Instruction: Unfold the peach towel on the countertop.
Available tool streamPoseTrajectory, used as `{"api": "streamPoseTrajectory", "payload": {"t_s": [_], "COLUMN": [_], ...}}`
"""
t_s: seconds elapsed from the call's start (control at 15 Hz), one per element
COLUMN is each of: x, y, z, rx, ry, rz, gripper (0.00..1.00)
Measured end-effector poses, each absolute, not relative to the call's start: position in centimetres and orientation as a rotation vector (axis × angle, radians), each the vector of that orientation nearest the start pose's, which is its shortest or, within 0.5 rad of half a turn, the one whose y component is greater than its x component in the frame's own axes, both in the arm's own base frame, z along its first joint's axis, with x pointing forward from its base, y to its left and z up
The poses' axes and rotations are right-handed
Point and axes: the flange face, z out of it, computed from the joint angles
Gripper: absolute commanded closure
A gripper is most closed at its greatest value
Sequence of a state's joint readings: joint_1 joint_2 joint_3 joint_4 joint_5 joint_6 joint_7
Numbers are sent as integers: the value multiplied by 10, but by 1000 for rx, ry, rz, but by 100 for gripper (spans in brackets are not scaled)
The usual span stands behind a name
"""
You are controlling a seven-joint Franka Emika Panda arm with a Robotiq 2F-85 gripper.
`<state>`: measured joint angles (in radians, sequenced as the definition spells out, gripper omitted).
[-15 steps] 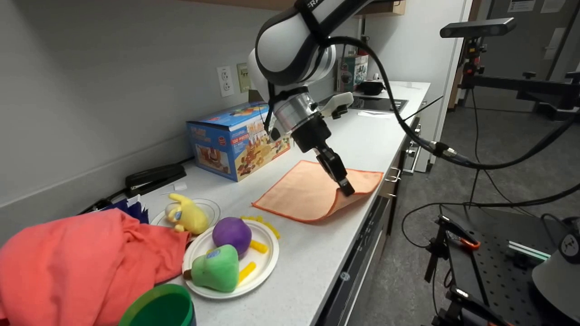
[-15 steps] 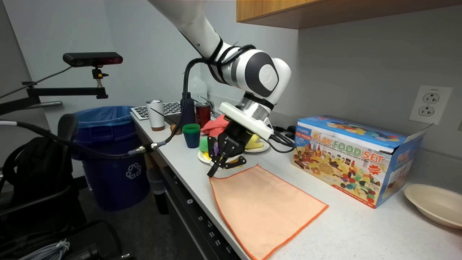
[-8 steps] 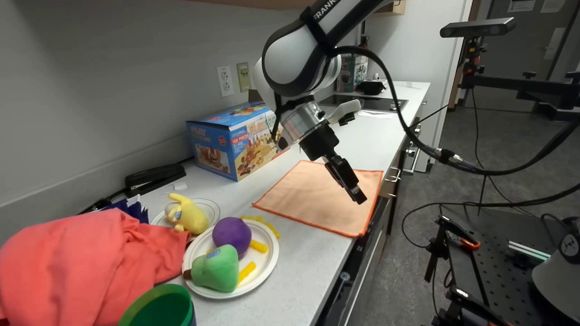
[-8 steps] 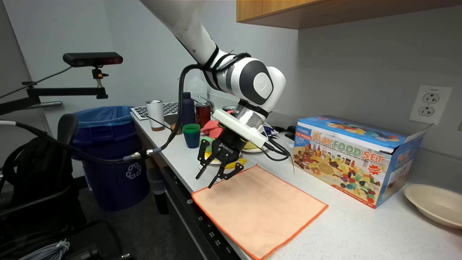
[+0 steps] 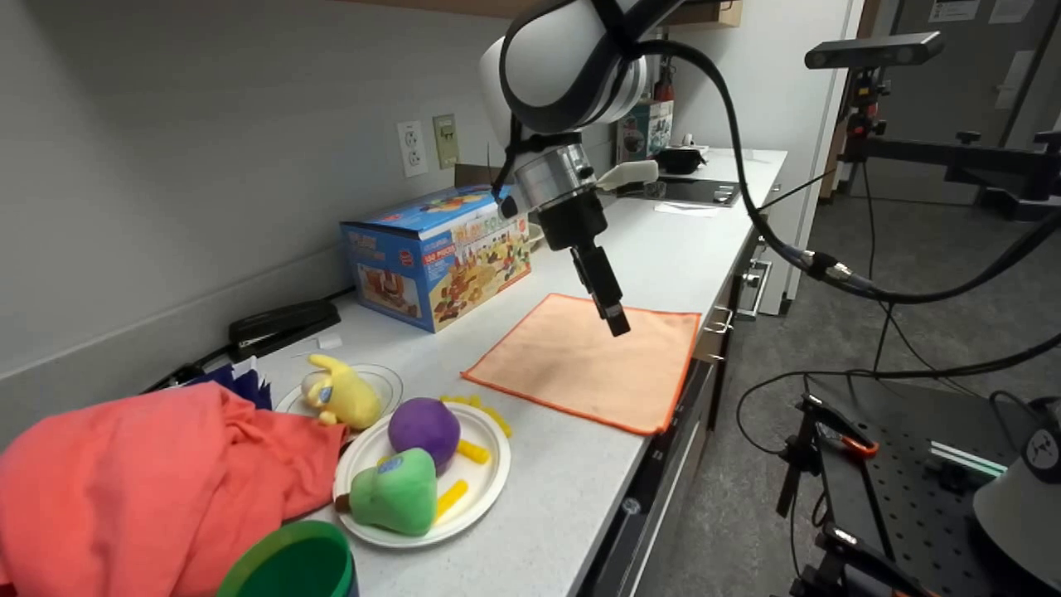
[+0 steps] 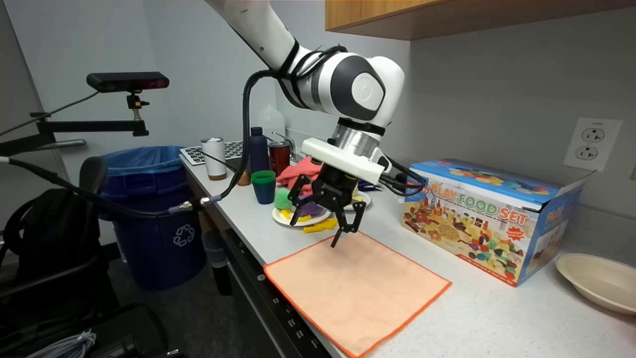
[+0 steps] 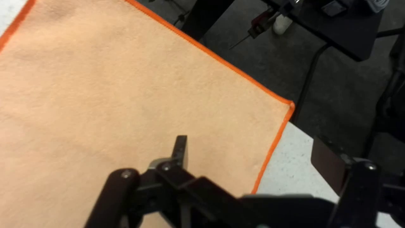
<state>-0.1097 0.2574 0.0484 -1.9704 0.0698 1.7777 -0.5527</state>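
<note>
Lying on the pale speckled countertop [image 6: 497, 318]: the square peach cloth towel with an orange border [image 6: 357, 293], unfolded and spread flat; in an exterior view its left side runs along the left edge of the countertop.
Black two-fingered Robotiq gripper [image 6: 313, 234]: released, its fingers [image 7: 180, 148] spread well apart; it hangs tilted above the towel, clear of the cloth.
White jointed arm [image 6: 365, 92]: slanting down from the top in both exterior views, a thick black cable [image 6: 245, 119] looping beside it.
Blue cardboard box printed PLAY FOOD SET [image 6: 477, 223]: standing near the grey wall [image 6: 497, 99], right of the towel in that same exterior view.
White round plate [image 5: 485, 496]: in an exterior view, on the near left side of the towel, holding a round purple toy [image 5: 424, 429], a green pear-shaped toy [image 5: 396, 493] and yellow sticks [image 5: 452, 501].
Yellow toy [image 5: 352, 402]: resting on another plate, farther left; its exact shape is hard to tell.
Coral-red cloth [image 5: 149, 489]: heaped at the near left, beside the white plate.
Green-and-blue cup [image 6: 265, 186]: upright on the far left part of the countertop, near the plate.
Beige shallow bowl [image 6: 601, 281]: at the right, just beside the box.
Blue recycling bin [image 6: 154, 233]: on the floor at the far left, lined with a blue bag [image 6: 141, 159].
</note>
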Motion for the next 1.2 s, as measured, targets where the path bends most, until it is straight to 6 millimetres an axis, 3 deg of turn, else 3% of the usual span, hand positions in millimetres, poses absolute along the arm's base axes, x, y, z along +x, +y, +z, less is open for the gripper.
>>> {"api": "streamPoseTrajectory", "payload": {"t_s": [0.33, 0.73, 1.2], "x": [548, 515, 513], "y": [-34, -34, -34], "z": [345, 356, 352], "rx": [-2987, -3113, -3114], "ry": [-562, -345, -339], "rz": [283, -86, -86], "gripper": [0, 0, 0]}}
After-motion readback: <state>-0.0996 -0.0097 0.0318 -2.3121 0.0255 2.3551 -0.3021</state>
